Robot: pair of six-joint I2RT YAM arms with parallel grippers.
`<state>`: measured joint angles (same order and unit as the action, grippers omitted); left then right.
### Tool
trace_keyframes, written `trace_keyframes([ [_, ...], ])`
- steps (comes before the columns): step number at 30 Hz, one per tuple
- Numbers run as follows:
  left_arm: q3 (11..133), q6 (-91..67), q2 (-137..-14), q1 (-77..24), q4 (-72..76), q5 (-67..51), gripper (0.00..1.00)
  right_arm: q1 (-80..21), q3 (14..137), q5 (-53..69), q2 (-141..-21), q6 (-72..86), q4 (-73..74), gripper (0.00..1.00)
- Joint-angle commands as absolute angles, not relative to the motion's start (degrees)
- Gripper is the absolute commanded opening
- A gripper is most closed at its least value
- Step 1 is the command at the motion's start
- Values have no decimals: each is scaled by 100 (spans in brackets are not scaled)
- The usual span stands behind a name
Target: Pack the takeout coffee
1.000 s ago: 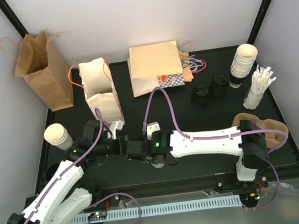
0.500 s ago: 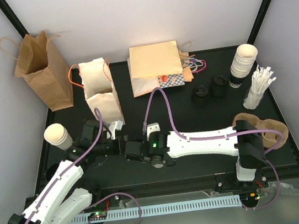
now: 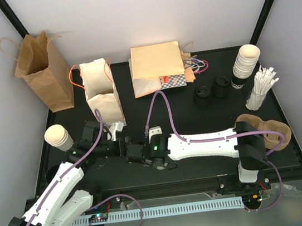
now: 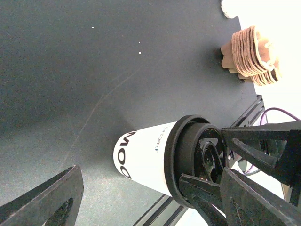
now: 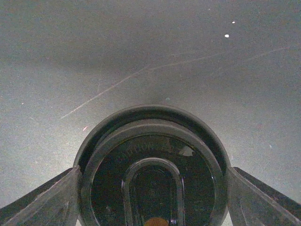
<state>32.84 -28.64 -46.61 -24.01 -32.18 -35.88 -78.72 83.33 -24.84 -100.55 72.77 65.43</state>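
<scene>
The coffee (image 4: 146, 157) stands upright on the desk (image 4: 94, 70), in front of your released left claw's (image 4: 150, 168) spread fingers, while your right claw (image 5: 153, 175) hangs straight above it, fingers at the lid's (image 5: 153, 155) rim, pinching or not you cannot tell.

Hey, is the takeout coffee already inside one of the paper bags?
No, the takeout coffee stands lidded on the bare black table in the left wrist view.

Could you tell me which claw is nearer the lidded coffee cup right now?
Right. The right claw is at the cup, fingers flanking its black lid; the left claw is open, farther back, facing the cup's side.
</scene>
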Motion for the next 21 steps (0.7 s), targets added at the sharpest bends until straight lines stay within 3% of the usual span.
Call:
trace_keyframes([
  [1, 3366, -2757, -4566, -2346, -3313, -3700, 82, -7863, 8223, -2475, -10085, 7495, 6448, 83],
  [11, 3375, -2748, -4554, -2312, -3339, -3713, 82, -7861, 7892, -2224, -9957, 7144, 6089, 76],
  [21, 3427, -2715, -4608, -2287, -3388, -3726, 82, -7857, 6963, -1723, -9172, 4233, 4971, 69],
])
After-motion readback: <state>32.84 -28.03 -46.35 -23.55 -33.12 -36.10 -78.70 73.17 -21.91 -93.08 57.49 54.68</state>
